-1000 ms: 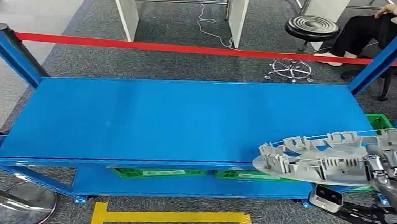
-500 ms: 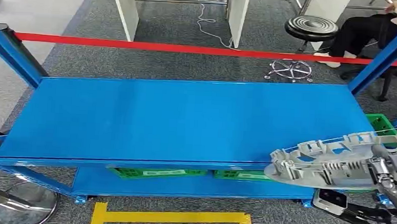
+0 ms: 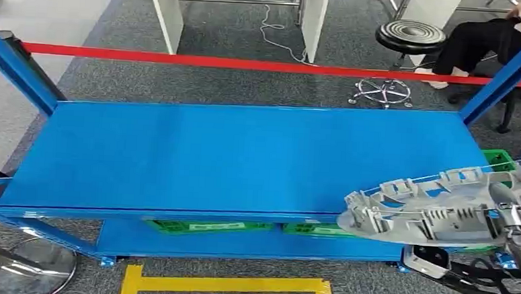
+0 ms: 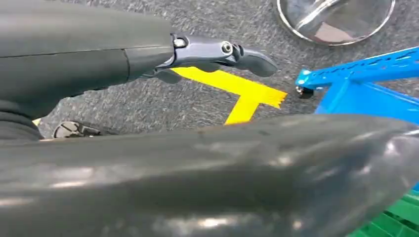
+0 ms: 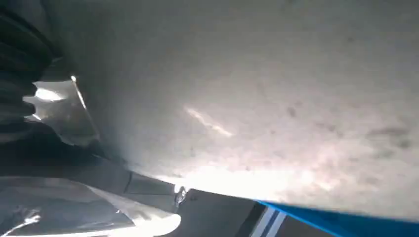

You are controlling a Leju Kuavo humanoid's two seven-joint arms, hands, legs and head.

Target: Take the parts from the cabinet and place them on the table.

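Head view: my right hand [image 3: 519, 224] grips part [image 3: 429, 210] overhanging counter [image 3: 244, 159] near-right edge; early release risks floor drop.

My right hand [image 3: 520, 218] sits low at the right edge of the head view, fingers closed around the end of the grey part [image 3: 429, 210], holding it roughly level. My left hand [image 4: 217, 52] hangs toward the floor, fingers extended, gripping nothing.

Blue table [image 3: 210, 158] top bare; grey part [image 3: 430, 206] overhangs corner.
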